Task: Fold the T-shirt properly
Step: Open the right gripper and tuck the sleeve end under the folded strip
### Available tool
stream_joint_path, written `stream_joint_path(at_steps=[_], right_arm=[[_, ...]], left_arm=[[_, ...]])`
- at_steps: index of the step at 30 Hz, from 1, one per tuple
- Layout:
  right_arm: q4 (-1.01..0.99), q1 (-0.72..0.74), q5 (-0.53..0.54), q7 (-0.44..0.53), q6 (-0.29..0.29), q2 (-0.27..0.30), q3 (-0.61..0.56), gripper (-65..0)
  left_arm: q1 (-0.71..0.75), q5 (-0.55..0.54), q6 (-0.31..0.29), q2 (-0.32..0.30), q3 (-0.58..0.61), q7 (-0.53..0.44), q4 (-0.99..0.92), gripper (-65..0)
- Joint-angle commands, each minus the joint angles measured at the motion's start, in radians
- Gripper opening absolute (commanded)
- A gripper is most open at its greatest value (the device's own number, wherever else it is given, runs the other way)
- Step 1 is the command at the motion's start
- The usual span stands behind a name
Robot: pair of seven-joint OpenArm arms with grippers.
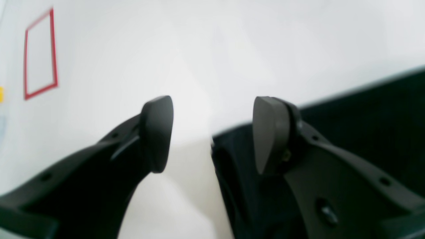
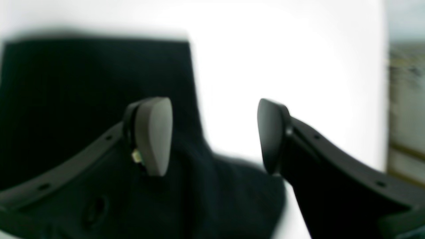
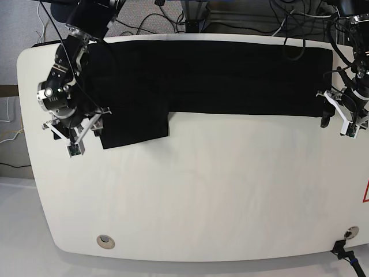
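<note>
The black T-shirt lies flat as a long band across the far part of the white table, with a flap hanging toward me at its left end. Only its plain black side shows. My right gripper hovers at that left flap, open, with nothing between the fingers; in the right wrist view the gripper stands over the T-shirt's edge. My left gripper is open at the T-shirt's right end; in the left wrist view the gripper is empty, with the black cloth beside one finger.
A red tape rectangle is marked on the table, and a red mark shows at the right edge. Two round holes sit near the table's front edge. Cables run behind the table's back edge.
</note>
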Motion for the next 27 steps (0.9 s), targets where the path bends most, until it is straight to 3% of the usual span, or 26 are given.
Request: stream_joint_path(at_steps=[1,11,22,24,27], right_arm=[[-0.127,0.097,0.013,0.101,0.006,-0.013,0.000,-25.8],[-0.555,0.199,0.007,0.385,0.002,-0.005,0.002,-25.9],[-0.584,0.143,0.012,0.402,0.009,-0.048,-0.006,-26.7],[-0.579,0.141,0.013,0.402,0.009,-0.050,-0.006,-32.2],[-0.579,0.144,0.013,0.402,0.009,-0.050,-0.006,-49.3]], left_arm=[[-0.031,-0.006,0.009,0.017,-0.006,-0.019,0.024,-29.1],[-0.029,-0.006,0.009,0.025,-0.004,-0.019,0.024,-29.1],[-0.031,-0.006,0.009,0.025,-0.004,-0.019,0.024,-29.1],[-0.031,-0.006,0.009,0.025,-0.004,-0.019,0.024,-29.1],[-0.032,-0.006,0.007,0.025,-0.004,-0.019,0.024,-29.1]])
